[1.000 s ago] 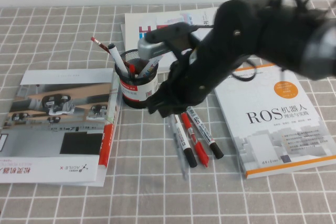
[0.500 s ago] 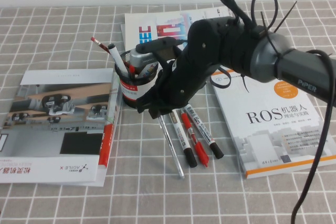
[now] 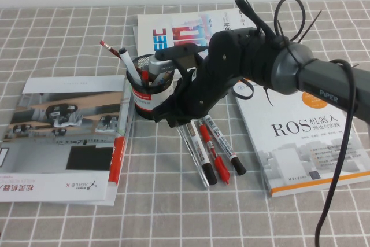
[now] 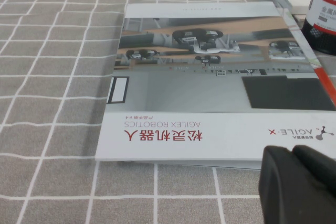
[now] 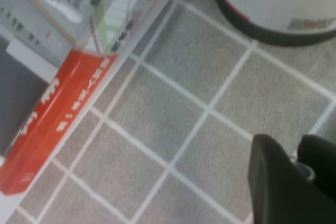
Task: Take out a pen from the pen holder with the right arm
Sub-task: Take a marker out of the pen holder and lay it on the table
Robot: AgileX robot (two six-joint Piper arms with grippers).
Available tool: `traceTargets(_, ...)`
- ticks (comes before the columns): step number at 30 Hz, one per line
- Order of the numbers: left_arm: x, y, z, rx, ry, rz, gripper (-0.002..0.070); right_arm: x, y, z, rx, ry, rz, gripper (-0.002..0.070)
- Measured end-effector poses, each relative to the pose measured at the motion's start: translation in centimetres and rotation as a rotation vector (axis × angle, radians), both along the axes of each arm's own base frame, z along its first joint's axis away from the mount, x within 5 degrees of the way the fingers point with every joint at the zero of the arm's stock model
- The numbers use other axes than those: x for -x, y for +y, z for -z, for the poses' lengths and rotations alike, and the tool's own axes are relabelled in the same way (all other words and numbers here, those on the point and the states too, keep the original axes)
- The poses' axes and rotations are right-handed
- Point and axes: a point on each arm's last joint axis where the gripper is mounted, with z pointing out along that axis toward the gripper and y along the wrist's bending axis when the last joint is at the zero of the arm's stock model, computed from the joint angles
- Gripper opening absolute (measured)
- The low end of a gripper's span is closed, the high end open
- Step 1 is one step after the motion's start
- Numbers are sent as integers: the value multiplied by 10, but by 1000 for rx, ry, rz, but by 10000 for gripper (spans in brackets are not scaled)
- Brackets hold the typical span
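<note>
The silver pen (image 3: 196, 157), likely light, stiff and slick, lies slanted on the surface (image 3: 173, 212) beside the markers (image 3: 218, 151), outside the pen holder (image 3: 151, 93), its upper end pinched in your right hand (image 5: 293, 153); your left hand (image 4: 295, 155) sits closed near the booklet (image 4: 199, 77).

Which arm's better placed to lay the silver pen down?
Right. The right pincer sits low in front of the pen holder, apparently closed on the silver pen. The left pincer is parked, shut, at the booklet's edge.
</note>
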Motion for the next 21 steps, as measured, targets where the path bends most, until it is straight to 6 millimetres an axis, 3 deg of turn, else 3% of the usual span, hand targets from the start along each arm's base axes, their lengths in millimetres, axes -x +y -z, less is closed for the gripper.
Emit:
traceTargets(10,0,0,0,0,0,0,-4,-3,1,-1,-17,-26,9,57)
traceTargets(17,0,0,0,0,0,0,-4,-3,1,-1,-17,-26,9,165)
traceTargets(21,0,0,0,0,0,0,-4,-3,1,-1,-17,-26,9,185)
